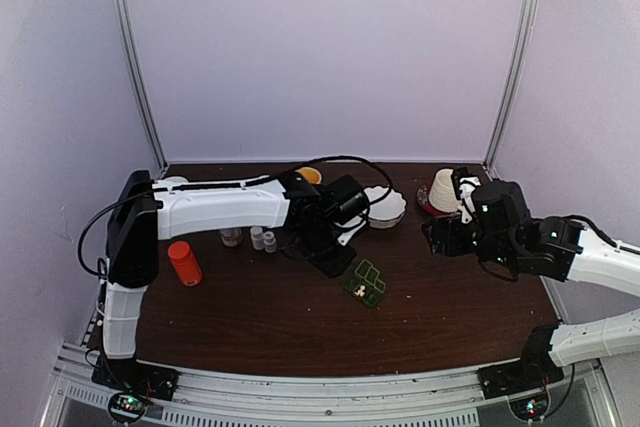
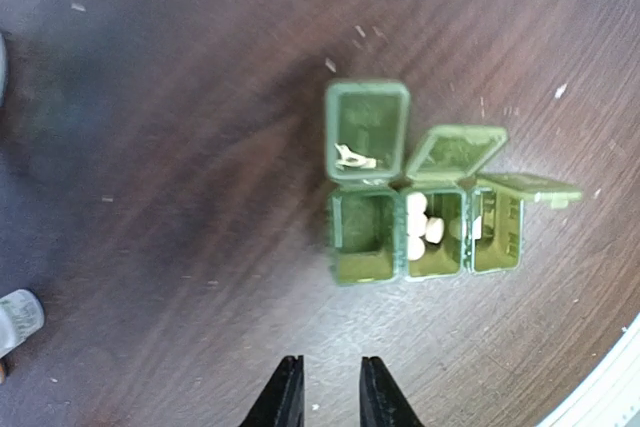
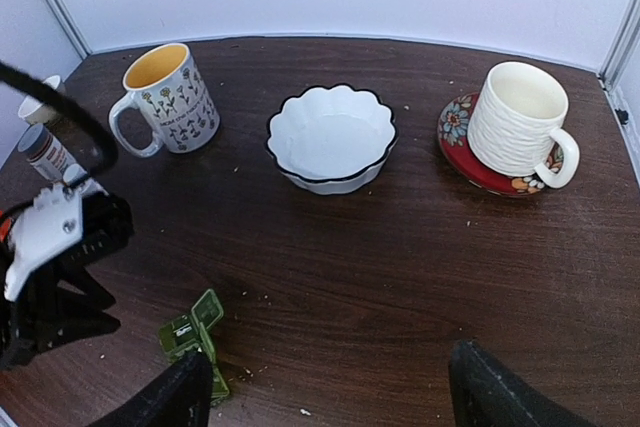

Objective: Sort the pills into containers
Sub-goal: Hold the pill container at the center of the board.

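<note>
Now: pill box (image 2: 362,237) open on table (image 1: 250,317)

Lids up, white pills (image 2: 418,225) in middle compartment. Left gripper (image 2: 331,372) near box, fingers narrow, nothing between them. Right gripper (image 3: 335,397) spread wide, empty, off to the box's right.

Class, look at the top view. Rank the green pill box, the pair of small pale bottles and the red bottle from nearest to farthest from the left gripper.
1. Green pill box: just right of the left gripper, toward the near edge.
2. Small pale bottles: to the gripper's left, mid-table.
3. Red bottle: far left, by the left arm's upright link.
</note>
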Available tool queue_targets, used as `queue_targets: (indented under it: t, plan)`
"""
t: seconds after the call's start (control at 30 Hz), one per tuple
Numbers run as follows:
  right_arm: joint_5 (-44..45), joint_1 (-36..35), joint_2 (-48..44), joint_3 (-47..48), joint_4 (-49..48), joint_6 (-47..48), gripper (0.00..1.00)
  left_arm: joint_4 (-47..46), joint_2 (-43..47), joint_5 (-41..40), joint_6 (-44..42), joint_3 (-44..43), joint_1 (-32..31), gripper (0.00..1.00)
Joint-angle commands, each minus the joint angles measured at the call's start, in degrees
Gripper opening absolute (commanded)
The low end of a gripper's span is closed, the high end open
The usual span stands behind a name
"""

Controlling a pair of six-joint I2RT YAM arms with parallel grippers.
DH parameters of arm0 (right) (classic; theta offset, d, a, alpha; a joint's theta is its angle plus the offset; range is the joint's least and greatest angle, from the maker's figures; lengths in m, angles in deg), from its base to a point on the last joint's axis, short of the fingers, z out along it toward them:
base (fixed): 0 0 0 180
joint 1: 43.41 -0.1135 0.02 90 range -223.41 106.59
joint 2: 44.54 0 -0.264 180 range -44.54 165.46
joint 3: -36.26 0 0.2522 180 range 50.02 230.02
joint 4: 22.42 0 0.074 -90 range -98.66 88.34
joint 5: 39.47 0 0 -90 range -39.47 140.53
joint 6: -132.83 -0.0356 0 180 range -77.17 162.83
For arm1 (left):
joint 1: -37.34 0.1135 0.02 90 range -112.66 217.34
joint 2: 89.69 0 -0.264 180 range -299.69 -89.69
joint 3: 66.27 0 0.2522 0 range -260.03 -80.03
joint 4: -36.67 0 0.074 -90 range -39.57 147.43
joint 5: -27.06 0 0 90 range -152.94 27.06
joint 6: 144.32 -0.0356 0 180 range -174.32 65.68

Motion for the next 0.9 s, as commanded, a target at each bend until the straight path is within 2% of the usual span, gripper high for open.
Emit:
queue_targets:
  t: [0.0, 0.13, 0.2, 0.3, 0.4, 0.6, 0.87]
  plan:
    - [-5.5, 0.4, 1.2, -0.9, -2.1, 0.3, 0.81, -9.0, 4.2, 2.1, 0.8, 5.7, 2.6, 0.25]
    - [-13.1, 0.4, 6.1, 0.9, -3.2, 2.0, 0.66, -14.3, 4.9, 6.8, -0.5, 9.3, 4.0, 0.34]
    - [-17.0, 0.4, 10.0, 3.6, -2.2, 3.2, 0.5, -15.8, 4.9, 6.8, -0.9, 10.5, 4.0, 0.35]
    - [-20.4, 0.4, 16.4, 8.4, 1.0, 4.6, 0.2, -17.8, 4.9, 7.2, -1.2, 12.4, 4.1, 0.35]
    - [-22.1, 0.5, 21.3, 12.0, 3.5, 5.5, 0.0, -19.4, 4.8, 7.7, -1.2, 13.2, 4.2, 0.36]
    - [-26.9, 1.0, 30.8, 17.5, 7.2, 6.7, 0.0, -22.4, 4.1, 9.9, -0.9, 14.1, 4.4, 0.37]
    - [-28.8, 1.4, 35.1, 17.2, 4.5, 5.8, 0.0, -25.0, 2.8, 11.0, 1.4, 16.0, 5.1, 0.37]
